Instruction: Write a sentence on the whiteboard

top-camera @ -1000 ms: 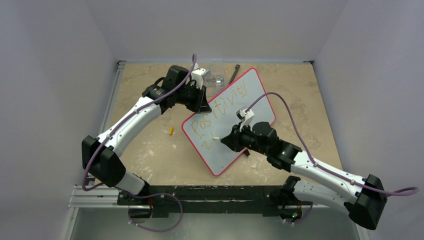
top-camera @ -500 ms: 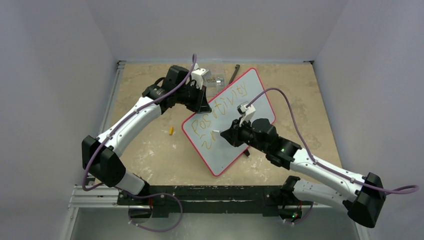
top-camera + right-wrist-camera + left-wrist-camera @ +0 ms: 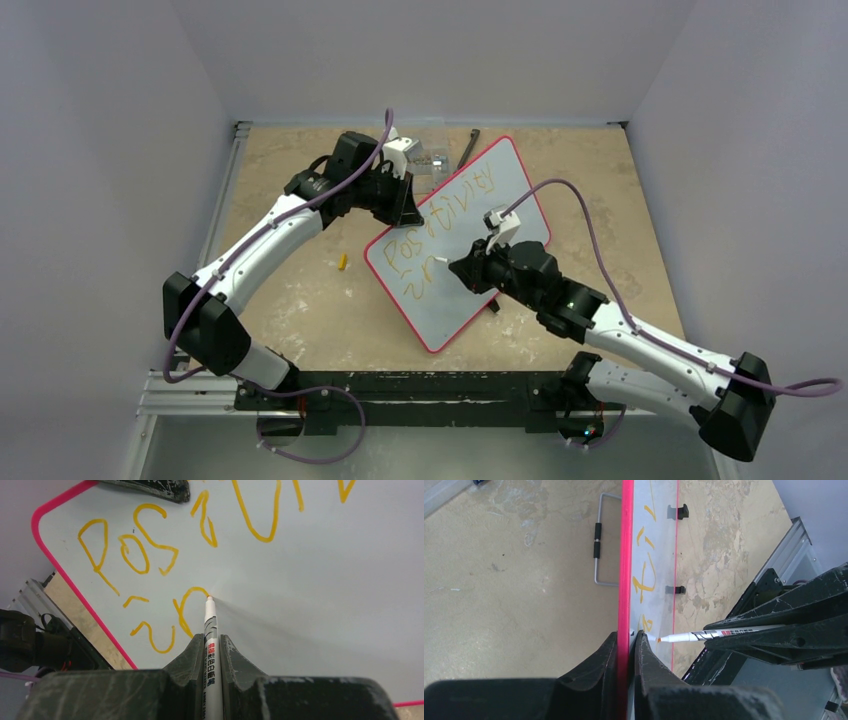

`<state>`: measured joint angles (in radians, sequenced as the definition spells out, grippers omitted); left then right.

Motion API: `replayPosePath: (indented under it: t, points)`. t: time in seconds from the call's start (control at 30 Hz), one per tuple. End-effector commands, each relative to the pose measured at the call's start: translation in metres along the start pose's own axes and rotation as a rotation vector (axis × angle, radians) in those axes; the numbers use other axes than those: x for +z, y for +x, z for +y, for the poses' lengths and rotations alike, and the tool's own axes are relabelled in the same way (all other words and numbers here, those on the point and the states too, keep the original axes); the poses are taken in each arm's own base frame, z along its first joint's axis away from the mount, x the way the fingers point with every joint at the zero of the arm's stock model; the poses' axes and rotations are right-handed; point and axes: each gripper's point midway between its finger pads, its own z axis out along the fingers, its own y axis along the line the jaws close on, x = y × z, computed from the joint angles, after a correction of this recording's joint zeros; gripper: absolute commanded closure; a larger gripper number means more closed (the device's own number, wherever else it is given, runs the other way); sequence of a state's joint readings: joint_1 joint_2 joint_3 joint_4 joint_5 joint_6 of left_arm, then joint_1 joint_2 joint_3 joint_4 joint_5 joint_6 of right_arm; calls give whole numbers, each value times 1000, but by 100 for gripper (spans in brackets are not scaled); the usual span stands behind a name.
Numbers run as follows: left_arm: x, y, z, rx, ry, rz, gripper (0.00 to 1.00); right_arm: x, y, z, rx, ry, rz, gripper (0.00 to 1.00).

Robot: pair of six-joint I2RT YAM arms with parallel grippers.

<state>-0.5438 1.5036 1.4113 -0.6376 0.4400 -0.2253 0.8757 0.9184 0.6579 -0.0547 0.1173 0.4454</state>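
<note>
One whiteboard (image 3: 437, 318), long axis near-left to far-right; sentence (image 3: 455, 208) parallel

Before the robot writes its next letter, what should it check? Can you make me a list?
1. Left tool clamped on the whiteboard edge: ok.
2. Right tool shut on the marker: ok.
3. Marker tip at the end of the second line's last stroke: ok.
4. Blank board to the right of the tip for more letters: ok.
5. Sentence readable so far: ok.
6. Enough ink left in the marker: cannot tell.
</note>
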Motion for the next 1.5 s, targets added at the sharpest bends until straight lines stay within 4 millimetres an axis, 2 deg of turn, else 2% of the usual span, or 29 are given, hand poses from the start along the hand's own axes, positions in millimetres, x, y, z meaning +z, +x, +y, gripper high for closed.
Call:
replayPosePath:
  t: [0.0,0.33,0.6,0.73,1.0,1.13,1.47]
  points:
    - [-10,21,31,26,-172,65,100,-4,20,-19,14,67,40,100]
    - [-10,22,33,28,-180,64,100,-10,40,-22,22,58,90,100]
    - [-11,22,33,29,-181,63,100,-15,41,-23,25,56,96,100]
    - [-11,22,33,28,-181,62,100,-19,31,-22,26,67,73,100]
    - [-12,22,32,30,-181,62,100,-34,-4,-7,30,24,-10,100]
    - [-13,23,33,32,-186,63,100,-40,-19,-7,19,35,-51,100]
    - [-12,24,34,38,-186,70,100,-44,-30,-18,12,95,-101,100]
